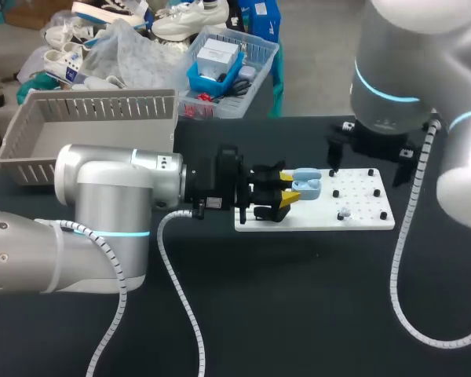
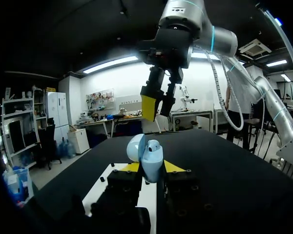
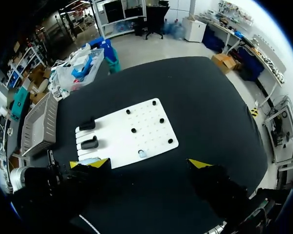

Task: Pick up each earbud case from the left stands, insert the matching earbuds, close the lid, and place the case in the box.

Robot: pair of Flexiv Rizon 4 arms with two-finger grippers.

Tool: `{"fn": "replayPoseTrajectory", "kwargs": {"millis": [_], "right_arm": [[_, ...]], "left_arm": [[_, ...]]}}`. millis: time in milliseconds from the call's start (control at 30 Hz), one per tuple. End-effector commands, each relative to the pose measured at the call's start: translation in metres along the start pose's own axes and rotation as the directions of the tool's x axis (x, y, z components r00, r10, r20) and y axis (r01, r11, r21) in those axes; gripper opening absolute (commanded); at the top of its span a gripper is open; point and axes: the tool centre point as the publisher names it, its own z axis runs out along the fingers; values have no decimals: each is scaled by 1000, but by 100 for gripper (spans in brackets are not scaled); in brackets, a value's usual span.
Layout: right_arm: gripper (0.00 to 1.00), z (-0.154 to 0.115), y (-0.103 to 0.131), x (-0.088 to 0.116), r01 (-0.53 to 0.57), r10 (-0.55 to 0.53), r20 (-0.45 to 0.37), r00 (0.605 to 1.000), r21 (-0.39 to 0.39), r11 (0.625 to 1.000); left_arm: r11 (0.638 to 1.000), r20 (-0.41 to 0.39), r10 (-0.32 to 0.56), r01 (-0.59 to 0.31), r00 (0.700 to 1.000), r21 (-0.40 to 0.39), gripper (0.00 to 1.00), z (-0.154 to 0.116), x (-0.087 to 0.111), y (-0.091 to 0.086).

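Though open-lidded, case (image 2: pixel 148 155) between left fingers (image 2: pixel 173 167)

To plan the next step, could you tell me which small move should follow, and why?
Probably lower the open right hand onto the loose earbud on the white board: the left hand holds the blue case with its lid open, and the right hand hangs empty above.

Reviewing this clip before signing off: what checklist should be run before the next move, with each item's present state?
1. Left gripper shut on light blue earbud case: ok.
2. Case lid open: ok.
3. Both earbuds seated in case: not ok; one earbud lies on the white peg board.
4. Right gripper clear of the case: ok.
5. Right gripper's load: none.
6. Grey slatted basket in view: ok.
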Motion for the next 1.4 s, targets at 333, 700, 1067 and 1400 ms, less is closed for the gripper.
{"fn": "replayPoseTrajectory", "kwargs": {"millis": [333, 700, 1067, 1400], "right_arm": [[88, 33, -40, 20, -61, 80, 91, 993, -194, 979], [83, 52, -34, 19, -52, 67, 56, 996, -240, 969], [82, 50, -29, 19, -30, 45, 55, 997, -247, 968], [81, 49, -22, 18, -7, 21, 51, 998, -263, 965]], "left_arm": [[1000, 0, 0, 0, 1000, 0, 0, 0, 0, 0], [1000, -10, 0, 0, 1000, 5, 0, 0, 5, 4], [1000, -10, 12, -12, 1000, 5, 0, 4, 8, 12], [1000, -10, 14, -14, 1000, -14, 0, 4, 10, 11]]}}
